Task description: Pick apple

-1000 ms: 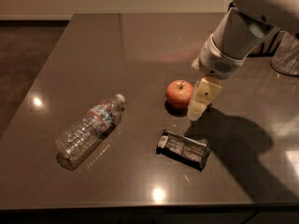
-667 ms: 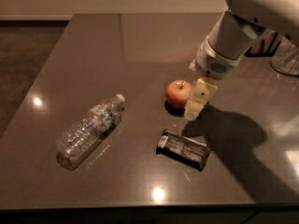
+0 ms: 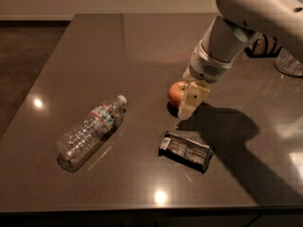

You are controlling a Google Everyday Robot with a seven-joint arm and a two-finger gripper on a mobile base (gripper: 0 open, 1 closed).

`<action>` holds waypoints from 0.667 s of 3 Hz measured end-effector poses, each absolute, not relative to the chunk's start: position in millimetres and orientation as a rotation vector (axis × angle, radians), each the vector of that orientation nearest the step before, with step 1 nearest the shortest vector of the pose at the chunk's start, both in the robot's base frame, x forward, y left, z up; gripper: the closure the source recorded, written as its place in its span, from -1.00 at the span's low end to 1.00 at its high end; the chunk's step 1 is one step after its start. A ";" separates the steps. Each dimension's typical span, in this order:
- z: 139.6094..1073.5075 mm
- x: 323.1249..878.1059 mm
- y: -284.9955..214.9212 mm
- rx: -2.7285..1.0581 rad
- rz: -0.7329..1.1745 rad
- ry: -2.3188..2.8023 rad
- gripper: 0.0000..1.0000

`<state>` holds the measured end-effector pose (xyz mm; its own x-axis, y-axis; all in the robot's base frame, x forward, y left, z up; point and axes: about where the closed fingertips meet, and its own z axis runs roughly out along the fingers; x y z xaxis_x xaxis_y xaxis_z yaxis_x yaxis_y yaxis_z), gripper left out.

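Observation:
The apple [image 3: 175, 92] is small, round and red-orange and sits on the dark table [image 3: 118, 51], right of centre. My gripper [image 3: 186, 109] hangs from the white arm [image 3: 246, 18], which comes in from the upper right. It is low over the table, right against the apple's right side, and it covers part of the fruit. The apple's left half shows.
A clear plastic water bottle [image 3: 92, 131] lies on its side at the left. A dark snack bar wrapper [image 3: 186, 151] lies just in front of the gripper. A clear container [image 3: 289, 63] and a dark object [image 3: 262, 46] stand at the far right. The table's front edge is close.
The arm has moved left and down towards the apple. The gripper was to the apple's right and now overlaps its right side. Apple, bottle and wrapper have not moved.

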<state>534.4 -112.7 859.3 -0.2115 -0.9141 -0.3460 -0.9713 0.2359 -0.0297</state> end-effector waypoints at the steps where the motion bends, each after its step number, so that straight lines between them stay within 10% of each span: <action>1: 856.3 537.3 -107.0 -1.767 0.317 2.223 -0.16; 2: 861.0 537.6 -107.6 -1.765 0.348 2.221 0.27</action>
<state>537.6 -107.6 861.0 -0.2127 -0.9067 -0.3643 -0.9746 0.2235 0.0126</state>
